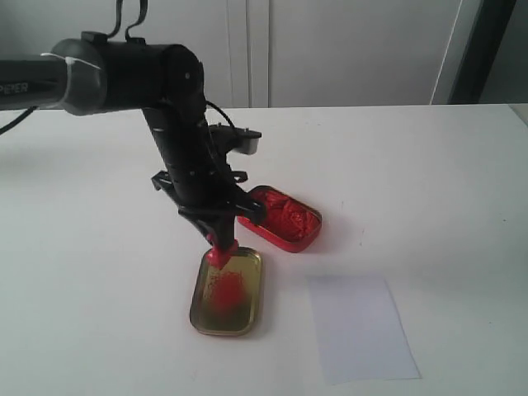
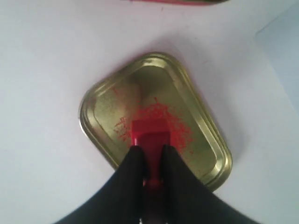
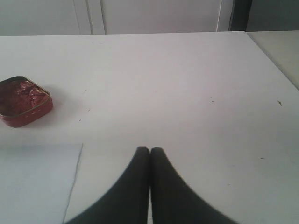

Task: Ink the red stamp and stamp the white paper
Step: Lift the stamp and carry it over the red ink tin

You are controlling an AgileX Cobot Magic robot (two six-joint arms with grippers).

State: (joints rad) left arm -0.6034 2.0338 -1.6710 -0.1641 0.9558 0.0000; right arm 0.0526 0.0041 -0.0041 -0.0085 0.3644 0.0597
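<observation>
left claw (image 1: 221,246): clamped on the red stamp (image 1: 222,253), fingers (image 2: 133,161) pressed to either side of the handle, square base pointing down. the black left arm (image 1: 177,140) comes in from the left of the exterior view and bends steeply down to it.

red stamp position: over the gold lid (image 1: 247,312), above the red smudge (image 1: 228,289) on the lid's floor. the left wrist view shows the base covering part of that smudge. contact between base and lid cannot be confirmed.

gold lid: lies flat on the white surface (image 1: 412,181), open side up. the red tin (image 1: 285,216) of lumpy paste sits just behind it, close but apart.

white paper (image 1: 360,328): flat on the surface, to the right of the lid in the exterior view, with a clear gap between them. no part of either arm touches it.

right claw (image 3: 150,150): fingers closed against each other, nothing held. it hangs above bare surface near one edge of the paper, with the red tin further off.
</observation>
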